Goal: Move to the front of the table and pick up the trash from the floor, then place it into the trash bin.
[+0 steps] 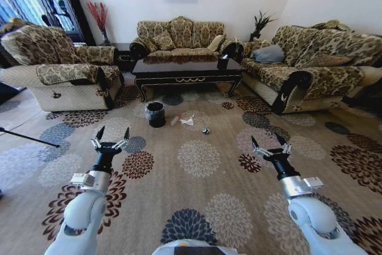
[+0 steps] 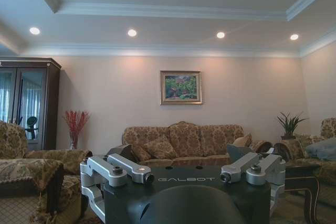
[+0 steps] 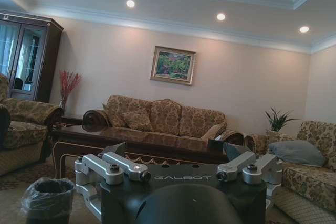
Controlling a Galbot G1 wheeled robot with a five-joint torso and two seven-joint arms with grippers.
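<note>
1. Two grippers are held out high over the floor point(image 1: 197, 165) in the head view: the left gripper point(image 1: 110, 137) on the left and the right gripper point(image 1: 270, 144) on the right, well apart from each other. Each has its fingers spread wide and holds nothing.
2. The table point(image 1: 186, 71) stands across the room ahead of both grippers, in front of the middle sofa point(image 1: 179, 37), with an armchair point(image 1: 57, 67) at one end and a long sofa point(image 1: 316, 61) at the other.
3. The trash bin point(image 1: 156, 114) stands on the floor in front of the table, near its left front leg. It is lined with a clear plastic bag. It lies ahead of the left gripper and slightly to its right, well apart from it.
4. The trash lies on the floor just to the right of the trash bin: a clear bottle point(image 1: 175, 120), crumpled white paper point(image 1: 187, 120), and a small dark round item point(image 1: 205, 131) farther right.
5. All trash items sit between the two grippers' lines of reach but well ahead of both; neither gripper touches any item.
6. In the right wrist view, the trash bin point(image 3: 48, 199) appears beside the gripper body, with the table point(image 3: 126, 148) behind it.
7. A dark box point(image 1: 222, 62) rests on the table's right end.
</note>
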